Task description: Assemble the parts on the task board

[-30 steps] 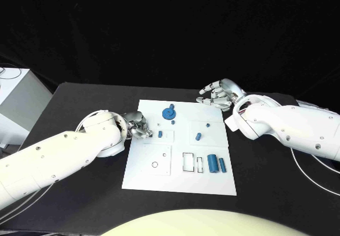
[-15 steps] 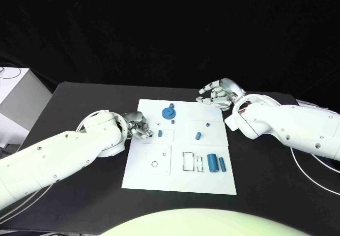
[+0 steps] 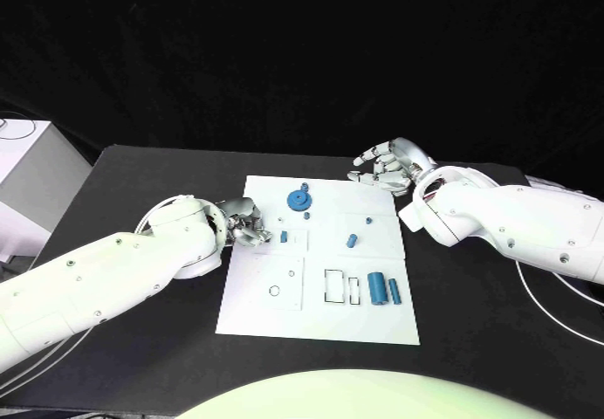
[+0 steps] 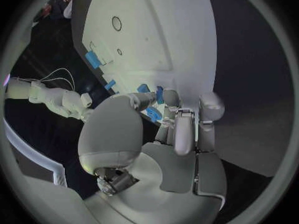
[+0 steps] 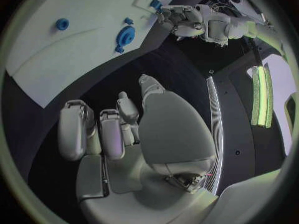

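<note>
Setup: While I'm watching the head view, the task board (image 3: pixel 318 288) is lying mid-table with blue parts scattered on it.
Left hand: my left hand (image 3: pixel 245 223) is hovering at the board's left edge, fingers curled in; in the left wrist view its fingertips (image 4: pixel 163 98) are crowding a small blue piece (image 4: pixel 154 114), and I'm judging it not pinched, though I can't fully tell.
Key relation: the small blue peg (image 3: pixel 284 236) is sitting just beside that hand, toward the board's middle; its long axis is running roughly near-to-far on the board.
Nearer arm: I'm calling the left hand much nearer to that peg.
Right hand: my right hand (image 3: pixel 389 168) is hanging off the board's far right corner, fingers loosely bent and apart, holding nothing.
Gear: the blue gear (image 3: pixel 299 201) is standing near the far edge, between both hands.
Cylinders: 2 blue cylinders (image 3: pixel 384 289) are lying side by side near the board's right edge, long axes near-to-far.
</note>
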`<state>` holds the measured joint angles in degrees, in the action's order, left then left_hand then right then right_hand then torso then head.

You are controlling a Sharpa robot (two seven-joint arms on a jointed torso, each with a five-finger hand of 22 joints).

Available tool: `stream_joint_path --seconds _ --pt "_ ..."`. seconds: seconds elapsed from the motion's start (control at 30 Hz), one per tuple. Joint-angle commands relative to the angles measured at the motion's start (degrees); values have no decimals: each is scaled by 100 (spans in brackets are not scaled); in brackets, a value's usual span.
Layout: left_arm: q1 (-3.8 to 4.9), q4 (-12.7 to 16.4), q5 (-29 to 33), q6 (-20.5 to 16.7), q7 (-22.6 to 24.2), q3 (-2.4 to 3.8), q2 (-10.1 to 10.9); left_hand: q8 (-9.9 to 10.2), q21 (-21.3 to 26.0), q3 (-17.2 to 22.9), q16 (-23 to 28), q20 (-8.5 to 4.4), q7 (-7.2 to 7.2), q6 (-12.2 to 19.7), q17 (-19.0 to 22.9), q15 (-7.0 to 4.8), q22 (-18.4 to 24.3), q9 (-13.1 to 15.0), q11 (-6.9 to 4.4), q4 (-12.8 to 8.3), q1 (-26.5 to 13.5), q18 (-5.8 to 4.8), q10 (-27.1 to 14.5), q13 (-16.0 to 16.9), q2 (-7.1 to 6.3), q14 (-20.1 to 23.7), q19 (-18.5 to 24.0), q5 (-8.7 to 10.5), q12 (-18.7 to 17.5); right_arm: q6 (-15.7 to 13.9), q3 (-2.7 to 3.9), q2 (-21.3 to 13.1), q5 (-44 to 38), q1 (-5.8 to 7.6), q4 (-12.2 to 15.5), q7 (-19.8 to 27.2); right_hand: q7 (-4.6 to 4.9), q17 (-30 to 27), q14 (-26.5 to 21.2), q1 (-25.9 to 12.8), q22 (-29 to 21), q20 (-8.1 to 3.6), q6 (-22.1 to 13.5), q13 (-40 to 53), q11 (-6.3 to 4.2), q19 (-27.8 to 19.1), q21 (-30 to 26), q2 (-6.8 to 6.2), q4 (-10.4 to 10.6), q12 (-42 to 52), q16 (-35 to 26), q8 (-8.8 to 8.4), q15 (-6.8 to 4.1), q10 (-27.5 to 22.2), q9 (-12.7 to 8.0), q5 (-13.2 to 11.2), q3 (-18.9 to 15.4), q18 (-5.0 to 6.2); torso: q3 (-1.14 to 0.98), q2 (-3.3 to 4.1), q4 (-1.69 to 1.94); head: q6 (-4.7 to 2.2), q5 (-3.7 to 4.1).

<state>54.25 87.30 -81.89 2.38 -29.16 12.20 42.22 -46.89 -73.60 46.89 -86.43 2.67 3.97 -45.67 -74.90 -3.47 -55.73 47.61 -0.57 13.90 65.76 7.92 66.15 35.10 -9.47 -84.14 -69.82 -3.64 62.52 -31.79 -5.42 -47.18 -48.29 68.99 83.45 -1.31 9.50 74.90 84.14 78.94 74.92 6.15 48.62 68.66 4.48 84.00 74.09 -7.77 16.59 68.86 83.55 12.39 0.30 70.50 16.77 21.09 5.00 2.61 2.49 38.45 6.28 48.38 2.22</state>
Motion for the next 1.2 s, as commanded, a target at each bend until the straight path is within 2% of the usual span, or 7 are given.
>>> stream_joint_path --seconds 0.03,0.63,1.2 --pt "-10 -15 -84 195 8 -13 -6 -28 -22 978 -28 -8 -44 -34 -678 -41 4 6 -9 -990 -16 -94 4 -9 55 -331 -21 2 -16 68 1 -5 -50 -3 11 44 -2 514 306 -41 451 -46 -21 -5 4 30 -21 -34 0 -6 -13 35 -34 -7 5 17 42 95 0 2 2 8 5" --pt "-10 10 -73 276 -23 -13 22 -27 -17 987 -28 -7 -43 -33 -680 -38 14 -7 -9 -1015 -6 -93 -4 -22 55 -331 -11 4 -26 73 1 -16 -51 -3 20 44 -2 507 304 -53 447 -47 -22 -11 4 30 -28 -36 0 -5 -19 37 -35 -5 6 19 49 96 7 1 6 24 -1" --pt "-9 -13 -61 278 -45 -14 7 -28 -21 990 -34 -7 -41 -37 -693 -37 4 -15 -7 -1026 -4 -96 7 -5 58 -335 -15 5 -17 72 1 -19 -51 -3 28 40 -2 507 304 -53 447 -47 -22 -11 4 30 -28 -36 0 -5 -19 37 -35 -5 6 19 49 96 -1 2 3 33 -6"
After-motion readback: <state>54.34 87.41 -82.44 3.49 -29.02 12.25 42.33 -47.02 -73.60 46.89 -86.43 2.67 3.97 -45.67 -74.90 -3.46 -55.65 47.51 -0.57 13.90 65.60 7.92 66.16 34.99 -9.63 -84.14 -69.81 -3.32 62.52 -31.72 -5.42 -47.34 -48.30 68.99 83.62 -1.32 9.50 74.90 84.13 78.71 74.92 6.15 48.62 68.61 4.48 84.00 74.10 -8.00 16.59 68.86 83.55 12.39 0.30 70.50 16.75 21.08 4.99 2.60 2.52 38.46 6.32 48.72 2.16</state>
